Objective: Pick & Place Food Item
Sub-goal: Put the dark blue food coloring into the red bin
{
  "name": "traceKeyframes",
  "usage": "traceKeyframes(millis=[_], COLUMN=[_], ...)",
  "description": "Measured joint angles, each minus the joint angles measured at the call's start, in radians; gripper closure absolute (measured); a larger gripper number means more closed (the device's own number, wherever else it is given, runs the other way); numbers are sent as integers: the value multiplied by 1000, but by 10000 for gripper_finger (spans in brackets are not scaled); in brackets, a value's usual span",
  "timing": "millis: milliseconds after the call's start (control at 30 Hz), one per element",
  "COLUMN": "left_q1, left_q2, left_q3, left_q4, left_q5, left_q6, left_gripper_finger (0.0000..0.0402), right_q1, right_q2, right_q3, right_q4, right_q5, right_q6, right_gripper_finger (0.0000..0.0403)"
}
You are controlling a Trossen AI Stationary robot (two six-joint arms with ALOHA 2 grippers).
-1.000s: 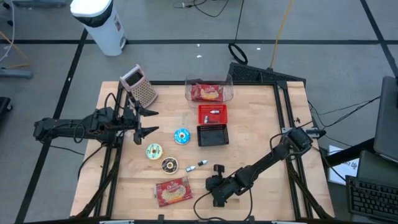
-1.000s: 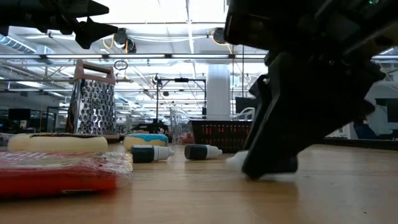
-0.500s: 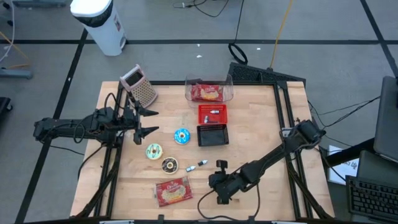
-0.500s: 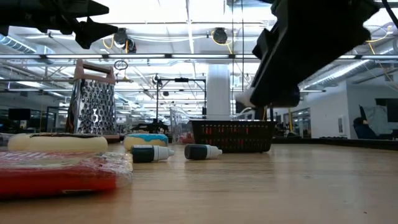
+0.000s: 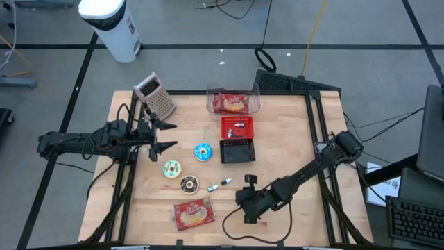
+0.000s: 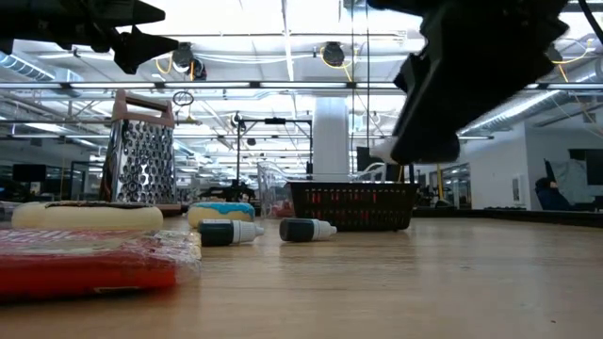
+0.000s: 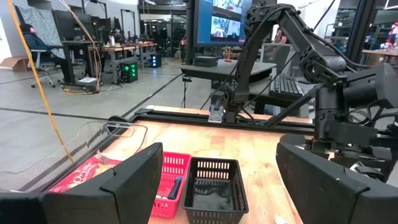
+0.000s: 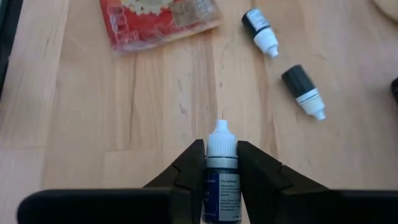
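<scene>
My right gripper (image 5: 247, 210) hangs above the table's near middle, shut on a small dark dropper bottle (image 8: 221, 174) with a white cap (image 8: 221, 138). In the low view the cap (image 6: 381, 151) shows well above the tabletop. Two more such bottles (image 8: 260, 25) (image 8: 303, 92) lie on their sides on the wood. A red food packet (image 5: 193, 214) lies flat near the front edge. My left gripper (image 5: 165, 136) waits open, level, above the table's left side. My right gripper pinches the bottle's dark body (image 8: 221, 182) between its two fingers. The fingers slant down from the table's right and lie along the bottle, whose white cap sticks out past the fingertips. The bottle is lifted clear of the table.
A red basket (image 5: 236, 127) and a black basket (image 5: 236, 150) stand mid-table, with a clear bin (image 5: 232, 101) holding a red packet behind them. Three doughnuts (image 5: 202, 151) (image 5: 171, 169) (image 5: 189, 184) lie left of centre. A metal grater (image 5: 157, 95) stands at the far left.
My right gripper has risen from the tabletop, staying shut on the bottle, and has drifted a little toward the table's right. The bottle, which was down at the wood a second ago, now hangs clear of it.
</scene>
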Motion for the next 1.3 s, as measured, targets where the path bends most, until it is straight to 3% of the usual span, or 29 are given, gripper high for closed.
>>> traceKeyframes(millis=[667, 1100, 1300], left_q1=[0, 0, 0], left_q2=[0, 0, 0], left_q3=[0, 0, 0], left_q4=[0, 0, 0], left_q5=[0, 0, 0], left_q6=[0, 0, 0], left_gripper_finger=[92, 92, 91], right_q1=[-6, -73, -86], right_q2=[0, 0, 7], right_q3=[-87, -87, -88], right_q4=[228, 548, 654], right_q5=[-60, -240, -267], right_q6=[-43, -180, -226], right_gripper_finger=[339, 340, 340])
